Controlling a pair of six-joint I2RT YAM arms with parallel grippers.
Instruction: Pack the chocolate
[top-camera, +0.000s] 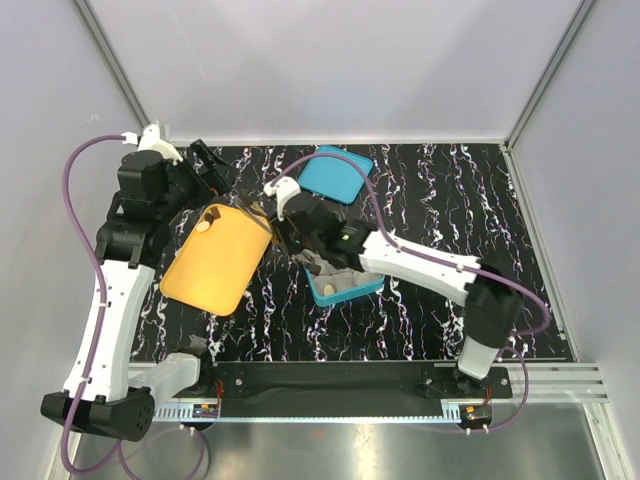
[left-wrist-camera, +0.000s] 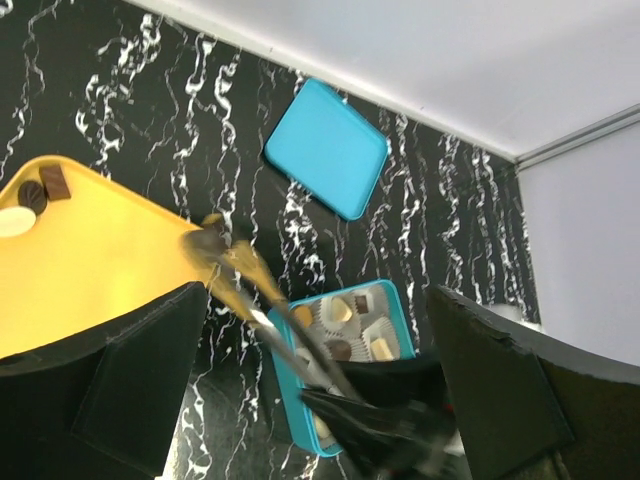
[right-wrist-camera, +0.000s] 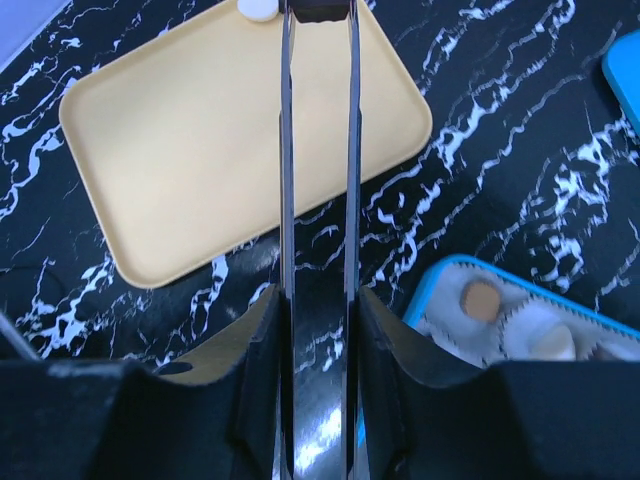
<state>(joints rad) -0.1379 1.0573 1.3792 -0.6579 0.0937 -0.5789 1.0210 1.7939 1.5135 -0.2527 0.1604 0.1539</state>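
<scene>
Loose chocolate lies at the far corner of a yellow tray (top-camera: 210, 265): a white piece (left-wrist-camera: 14, 221), a dark round one (left-wrist-camera: 32, 197) and a dark square one (left-wrist-camera: 55, 182). An open blue box (top-camera: 325, 297) holds paper cups with several cream, tan and dark pieces (left-wrist-camera: 340, 311). My right gripper (top-camera: 297, 222) is shut on metal tongs (right-wrist-camera: 318, 200) that reach over the tray. Something dark brown (right-wrist-camera: 320, 10) shows between their tips, beside the white piece (right-wrist-camera: 258, 8). My left gripper (top-camera: 208, 162) is wide open and empty, high above the table's back left.
The blue lid (top-camera: 335, 172) lies flat behind the box on the black marbled table. The right arm lies across the box's far part and hides it. White walls close the back and sides.
</scene>
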